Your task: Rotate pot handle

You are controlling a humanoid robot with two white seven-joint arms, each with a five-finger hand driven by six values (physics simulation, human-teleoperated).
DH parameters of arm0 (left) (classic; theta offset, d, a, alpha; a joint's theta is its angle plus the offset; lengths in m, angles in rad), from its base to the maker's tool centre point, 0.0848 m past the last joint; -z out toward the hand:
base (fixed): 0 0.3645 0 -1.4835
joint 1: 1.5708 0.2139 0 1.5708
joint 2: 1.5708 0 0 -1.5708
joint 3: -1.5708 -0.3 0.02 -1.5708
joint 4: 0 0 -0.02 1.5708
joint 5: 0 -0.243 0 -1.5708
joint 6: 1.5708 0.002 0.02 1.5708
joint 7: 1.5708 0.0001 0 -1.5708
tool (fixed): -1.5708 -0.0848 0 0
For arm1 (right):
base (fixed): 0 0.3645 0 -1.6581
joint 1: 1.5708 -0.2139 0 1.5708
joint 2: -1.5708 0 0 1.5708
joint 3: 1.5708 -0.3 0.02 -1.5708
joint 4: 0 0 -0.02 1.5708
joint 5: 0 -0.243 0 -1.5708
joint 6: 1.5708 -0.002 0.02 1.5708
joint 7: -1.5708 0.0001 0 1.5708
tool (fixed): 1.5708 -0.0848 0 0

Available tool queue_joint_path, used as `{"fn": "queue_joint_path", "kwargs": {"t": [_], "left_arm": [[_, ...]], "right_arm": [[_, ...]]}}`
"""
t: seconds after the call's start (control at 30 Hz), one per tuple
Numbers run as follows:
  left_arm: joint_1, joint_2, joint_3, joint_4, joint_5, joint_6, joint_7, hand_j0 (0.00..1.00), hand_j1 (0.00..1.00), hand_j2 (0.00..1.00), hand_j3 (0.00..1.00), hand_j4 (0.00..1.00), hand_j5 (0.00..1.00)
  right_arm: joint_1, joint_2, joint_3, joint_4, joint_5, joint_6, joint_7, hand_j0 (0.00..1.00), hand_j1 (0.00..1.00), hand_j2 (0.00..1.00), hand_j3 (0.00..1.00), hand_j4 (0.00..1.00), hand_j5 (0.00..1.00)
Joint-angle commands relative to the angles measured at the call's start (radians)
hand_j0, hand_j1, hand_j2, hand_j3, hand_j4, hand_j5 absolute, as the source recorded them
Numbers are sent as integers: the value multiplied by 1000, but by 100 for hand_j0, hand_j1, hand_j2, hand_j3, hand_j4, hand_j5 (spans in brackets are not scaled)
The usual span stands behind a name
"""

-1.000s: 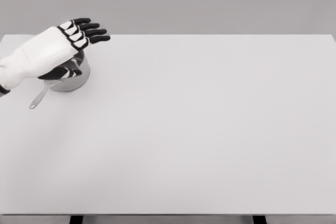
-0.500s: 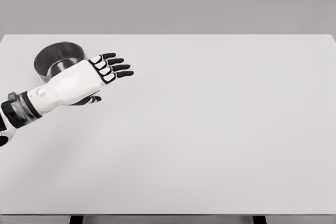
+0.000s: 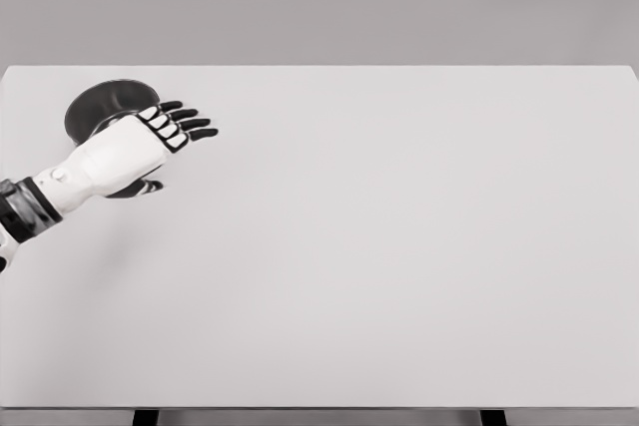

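pot (image 3: 100,107) far left on table (image 3: 399,246) | handle hidden | left hand (image 3: 125,152) spread before it, holding nothing | progress: unclear

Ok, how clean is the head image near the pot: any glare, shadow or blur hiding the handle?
Head view: flat, even light, no glare; render slightly soft. The pot reads as a dark disc, its handle not visible behind the left hand, fingers spread. Only faint shading on the table.

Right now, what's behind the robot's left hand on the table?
Behind the left hand sits the pot, near the table's far left corner; only its dark rim and interior show. The hand covers its near side, so the handle cannot be seen. The fingers are spread, holding nothing.
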Motion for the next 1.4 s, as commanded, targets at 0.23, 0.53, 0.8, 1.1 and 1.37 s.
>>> {"fn": "queue_joint_path", "kwargs": {"t": [0.23, 0.53, 0.8, 1.1, 1.37], "left_arm": [[8, 2, 45, 86, 6, 0, 13, 100, 100, 100, 100, 100, 100], [43, 16, 117, 86, -3, 0, 29, 100, 100, 100, 100, 100, 100], [43, 39, 140, 116, -6, 0, 29, 100, 100, 100, 100, 100, 100], [41, 62, 143, 153, -6, 0, 29, 100, 100, 100, 100, 100, 100], [41, 76, 202, 196, -22, 0, 29, 100, 100, 100, 100, 100, 100]], "right_arm": [[0, 0, 0, 0, 0, 0, 0, 100, 100, 100, 100, 100, 100], [0, 0, 0, 0, 0, 0, 0, 100, 100, 100, 100, 100, 100], [0, 0, 0, 0, 0, 0, 0, 100, 100, 100, 100, 100, 100], [0, 0, 0, 0, 0, 0, 0, 100, 100, 100, 100, 100, 100], [0, 0, 0, 0, 0, 0, 0, 100, 100, 100, 100, 100, 100]]}}
